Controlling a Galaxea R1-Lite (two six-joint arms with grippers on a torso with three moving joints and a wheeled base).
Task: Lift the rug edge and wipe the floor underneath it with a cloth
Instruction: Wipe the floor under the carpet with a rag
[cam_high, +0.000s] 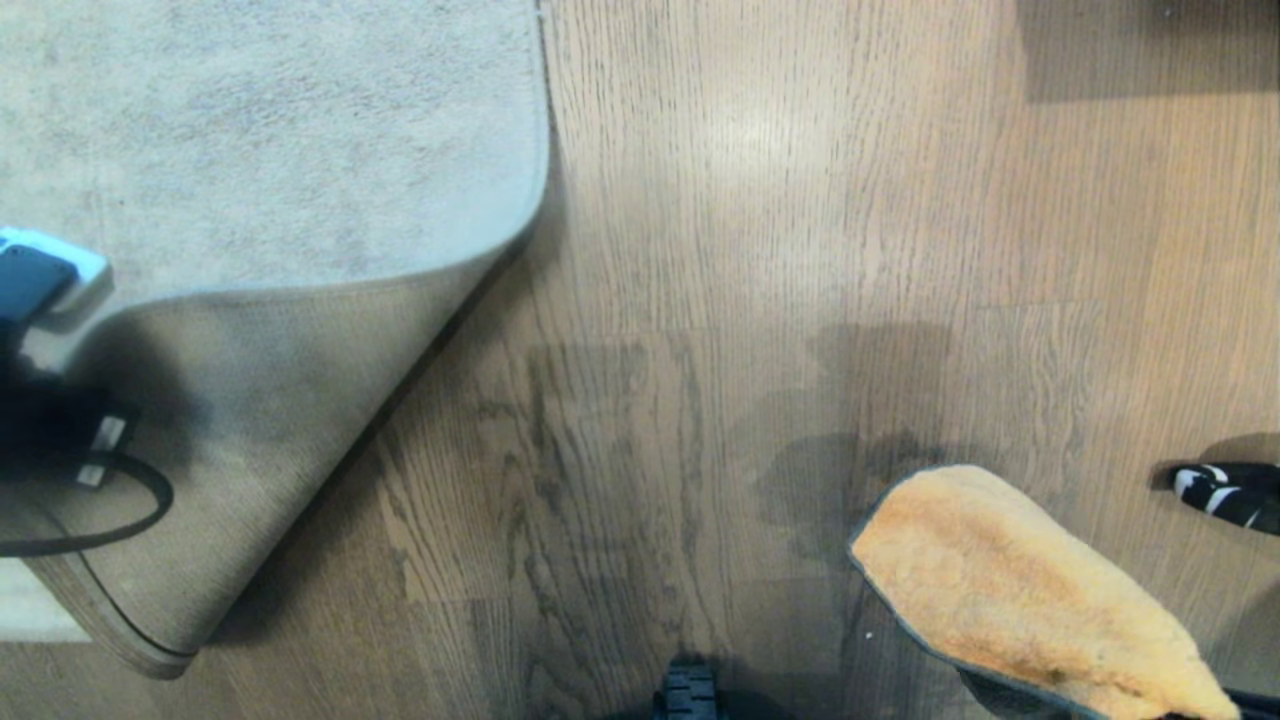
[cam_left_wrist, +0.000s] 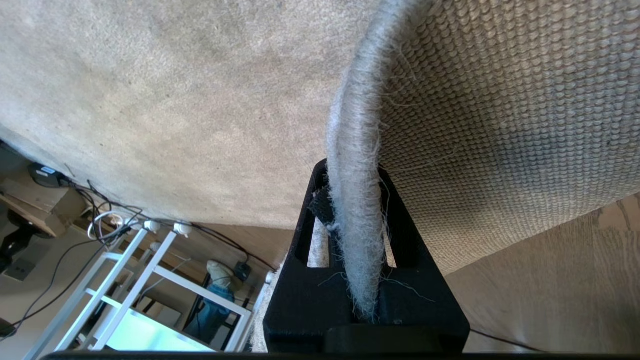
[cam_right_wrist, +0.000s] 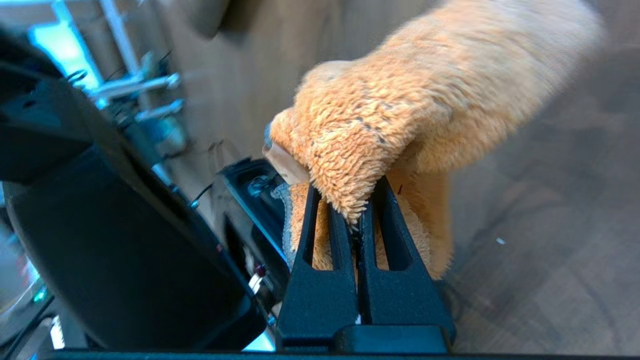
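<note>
Status: pale grey-beige short-pile rug edge (cam_left_wrist: 356, 200) is being held clamped in the left gripper (cam_left_wrist: 355, 235), jaws nearly shut on the pile binding, woven tan backing (cam_high: 280, 400) being shown folded up at the head view's left. Brown wood-grain plank floor (cam_high: 700, 250) under the lifted corner is being exposed. Mustard-orange fluffy microfibre cloth (cam_high: 1020, 590) with dark grey trim is being pinched in the right gripper (cam_right_wrist: 357, 220), jaws closed tight on one bunched end, the rest being carried loose above the floor at lower right, well apart from the rug.

Wiping is judged as not yet started.

Risks being flagged:
- Rug edge being gripped by a thin strip only; slip is likely if it is being pulled higher, and the flap would be dropped onto the wiping area.
- Cloth being held by one end; it could be folded under or dragged out during the sweep.
- Right arm being swept under the flap could be fouled on the hanging backing.
</note>
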